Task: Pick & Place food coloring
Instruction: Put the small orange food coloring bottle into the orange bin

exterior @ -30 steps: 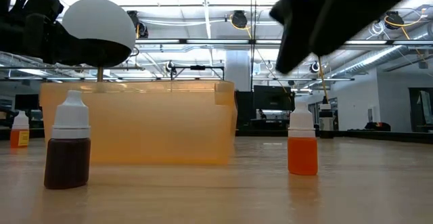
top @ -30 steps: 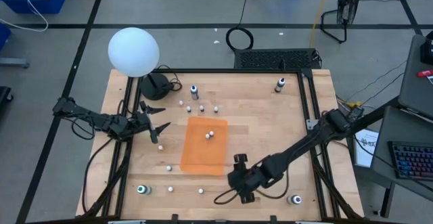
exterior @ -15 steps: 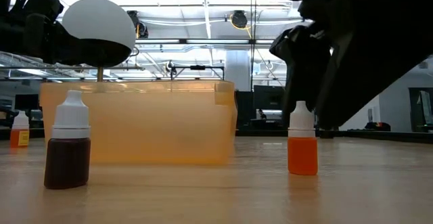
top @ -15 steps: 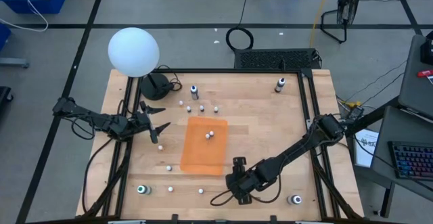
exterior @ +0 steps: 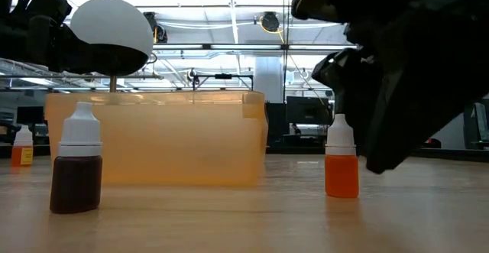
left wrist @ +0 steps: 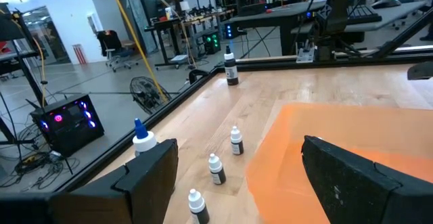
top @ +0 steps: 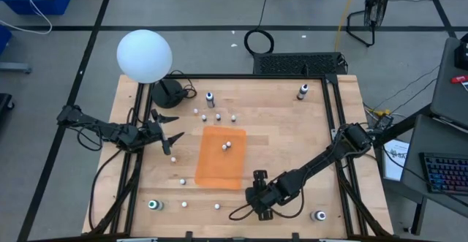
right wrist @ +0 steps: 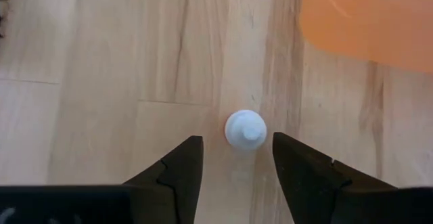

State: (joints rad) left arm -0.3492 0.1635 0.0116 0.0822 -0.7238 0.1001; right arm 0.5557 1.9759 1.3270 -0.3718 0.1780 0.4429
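Observation:
The food coloring shows as small white-capped bottles scattered over the wooden table. An orange-filled bottle (exterior: 341,167) stands upright on its base near the front edge; its white cap (right wrist: 245,128) shows from above in the right wrist view. My right gripper (right wrist: 237,140) slants down over it and is open, one finger on each side of the cap with bare wood between. In the low view the gripper (exterior: 382,123) hangs just right of the bottle. A brown-filled bottle (exterior: 76,169) stands farther left. My left gripper (top: 170,130) waits open at the table's left.
An orange tray (top: 221,156) lies mid-table with two bottles inside. More bottles (top: 218,116) stand in a row beyond it, and a taller dark bottle (top: 210,99) stands behind them. A white globe (top: 144,55) stands at the far left corner. Another bottle (top: 183,205) is near the front.
My right gripper has come down from above the orange-filled bottle to the bottle's own height, close beside it. The bottle has not moved.

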